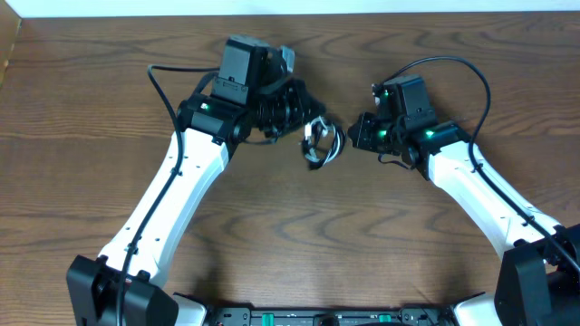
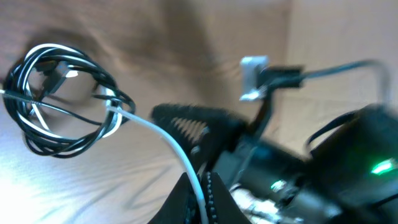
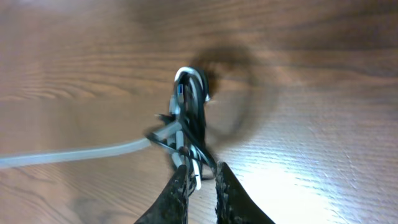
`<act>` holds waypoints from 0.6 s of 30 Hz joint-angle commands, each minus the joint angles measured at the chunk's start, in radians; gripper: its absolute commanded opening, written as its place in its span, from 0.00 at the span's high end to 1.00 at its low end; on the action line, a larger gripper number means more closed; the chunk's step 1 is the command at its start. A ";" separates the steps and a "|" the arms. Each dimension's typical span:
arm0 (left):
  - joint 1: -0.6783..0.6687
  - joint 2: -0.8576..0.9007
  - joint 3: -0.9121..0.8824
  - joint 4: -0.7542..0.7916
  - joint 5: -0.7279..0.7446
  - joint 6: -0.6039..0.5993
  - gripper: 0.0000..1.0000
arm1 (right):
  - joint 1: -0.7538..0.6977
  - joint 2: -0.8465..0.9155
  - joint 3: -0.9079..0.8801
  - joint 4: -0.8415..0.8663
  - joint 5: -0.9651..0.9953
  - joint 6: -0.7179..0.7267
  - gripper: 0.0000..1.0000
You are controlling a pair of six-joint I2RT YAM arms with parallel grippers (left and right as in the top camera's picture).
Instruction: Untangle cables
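Mid-frame overhead, the left end effector (image 2: 199,186) pinches the white cable (image 2: 165,137) while the right end effector (image 3: 200,183) is shut beside the black-and-white cable coil (image 3: 189,118).

The cables (image 1: 321,142), 1 black and 1 white, form 1 tangled coil, a white strand taut.

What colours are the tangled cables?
One black, one white; the cables show best in the left wrist view.
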 commanded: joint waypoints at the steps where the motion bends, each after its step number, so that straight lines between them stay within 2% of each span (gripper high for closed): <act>1: 0.004 0.005 -0.028 -0.046 0.002 0.172 0.93 | -0.002 0.006 0.003 -0.021 0.018 -0.071 0.88; 4: 0.004 0.009 -0.060 -0.066 0.001 0.211 0.93 | -0.002 0.006 0.003 -0.028 -0.001 -0.094 0.85; 12: 0.002 0.040 -0.166 -0.068 -0.065 0.220 0.92 | -0.003 0.006 0.003 -0.042 -0.048 -0.120 0.76; 18: 0.002 0.053 -0.191 -0.111 -0.065 0.327 0.93 | -0.011 0.006 0.003 -0.099 -0.059 -0.130 0.67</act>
